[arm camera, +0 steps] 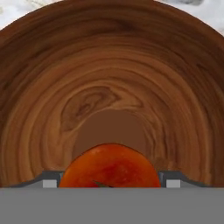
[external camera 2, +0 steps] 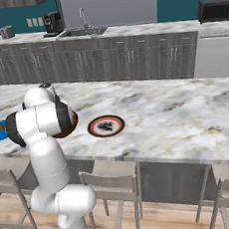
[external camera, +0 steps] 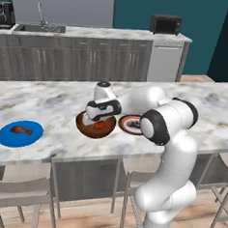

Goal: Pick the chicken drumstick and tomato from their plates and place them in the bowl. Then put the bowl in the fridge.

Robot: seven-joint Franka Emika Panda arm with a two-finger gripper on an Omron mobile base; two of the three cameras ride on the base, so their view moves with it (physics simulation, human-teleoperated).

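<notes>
The brown wooden bowl (external camera: pixel 84 128) stands on the marble island, left of the small dark-rimmed plate (external camera: pixel 130 124), whose pale centre bears a dark shape. My gripper (external camera: pixel 98 120) reaches down into the bowl. In the hand view the gripper (arm camera: pixel 111 181) is shut on the red-orange tomato (arm camera: pixel 109 168), low over the bowl's glossy floor (arm camera: pixel 109 78). The tomato (external camera: pixel 101 125) shows inside the bowl's rim. The chicken drumstick (external camera: pixel 19 129) lies on the blue plate (external camera: pixel 20 133) far to the left. The fridge is out of view.
Grey stools (external camera: pixel 17 193) stand along the island's near edge. Behind the island runs a counter with a sink (external camera: pixel 39 27), a dark microwave (external camera: pixel 165 24) and a dishwasher (external camera: pixel 164 62). The bowl (external camera 2: pixel 72 127) and small plate (external camera 2: pixel 106 126) sit close together.
</notes>
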